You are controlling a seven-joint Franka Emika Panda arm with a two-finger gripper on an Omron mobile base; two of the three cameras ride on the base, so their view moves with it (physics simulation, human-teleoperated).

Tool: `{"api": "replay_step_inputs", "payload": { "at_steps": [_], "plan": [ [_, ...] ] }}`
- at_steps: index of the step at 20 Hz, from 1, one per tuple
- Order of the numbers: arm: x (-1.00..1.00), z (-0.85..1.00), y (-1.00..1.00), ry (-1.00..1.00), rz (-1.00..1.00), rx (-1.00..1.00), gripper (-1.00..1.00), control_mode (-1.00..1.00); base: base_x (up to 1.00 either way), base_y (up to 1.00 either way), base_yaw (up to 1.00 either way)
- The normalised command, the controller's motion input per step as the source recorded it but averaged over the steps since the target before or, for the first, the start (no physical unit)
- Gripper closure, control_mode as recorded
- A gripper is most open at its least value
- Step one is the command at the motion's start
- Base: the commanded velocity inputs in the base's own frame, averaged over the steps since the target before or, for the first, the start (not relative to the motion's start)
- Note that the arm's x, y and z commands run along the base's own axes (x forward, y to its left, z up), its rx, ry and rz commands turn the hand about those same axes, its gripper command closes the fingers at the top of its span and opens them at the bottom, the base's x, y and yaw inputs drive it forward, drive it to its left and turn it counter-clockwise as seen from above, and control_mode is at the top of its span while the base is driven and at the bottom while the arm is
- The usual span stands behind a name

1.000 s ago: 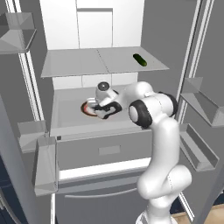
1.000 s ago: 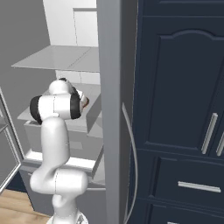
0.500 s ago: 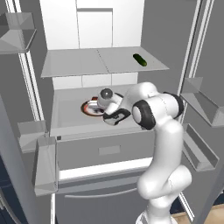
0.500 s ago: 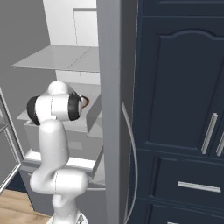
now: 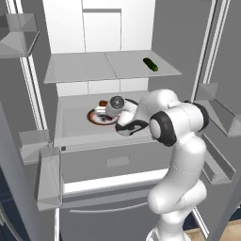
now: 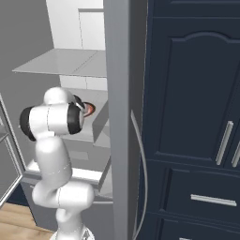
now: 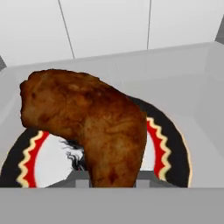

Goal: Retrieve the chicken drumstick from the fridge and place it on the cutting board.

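The arm reaches into the fridge (image 5: 70, 28) with its gripper (image 5: 116, 104) low over the red-rimmed plate (image 5: 96, 117) on the shelf below the upper shelf where a small green vegetable (image 5: 150, 64) lies. In the hand view the chicken drumstick (image 7: 87, 127) fills the middle, its narrow end running down between the two grey finger tips (image 7: 81, 177), with the plate's (image 7: 168, 144) zigzag border showing around and behind it. The drumstick appears to sit between the fingers, yet the pictures do not show whether they have clamped on it, so the gripper's state cannot be told. The main risk lies in that uncertainty: if the fingers only pinch the tapered end, the heavy rounded end could swing and the meat could slip out on the lift, dropping back onto the plate or off its rim. A lumpy, probably slick surface would make that more likely. A second risk is the tight space: the upper shelf hangs close above, so a steep lift could knock the hand or the meat against it. Dragging the plate along on the way out is also possible if the meat catches on it. The cutting board still awaits its load
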Motion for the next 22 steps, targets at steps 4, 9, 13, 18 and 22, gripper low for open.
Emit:
{"api": "replay_step_inputs", "payload": {
  "at_steps": [4, 9, 13, 18, 22],
  "plan": [
    [-0.56, 0.48, -0.01, -0.01, 0.00, 0.00, 1.00, -1.00, 0.00, 0.00, 0.00],
    [-0.58, 0.49, 0.00, 0.01, 0.00, 0.00, 1.00, -1.00, 0.00, 0.00, 0.00],
    [-0.67, 0.37, 0.00, 0.01, -0.01, 0.00, 1.00, -1.00, 0.00, 0.00, 0.00],
    [-0.73, 0.48, -0.01, 0.04, -0.01, 0.00, 1.00, -1.00, 0.00, 0.00, 0.00],
    [-0.80, 0.48, -0.07, 0.06, -0.02, 0.00, 1.00, -1.00, 0.00, 0.00, 0.00]
  ]
}}
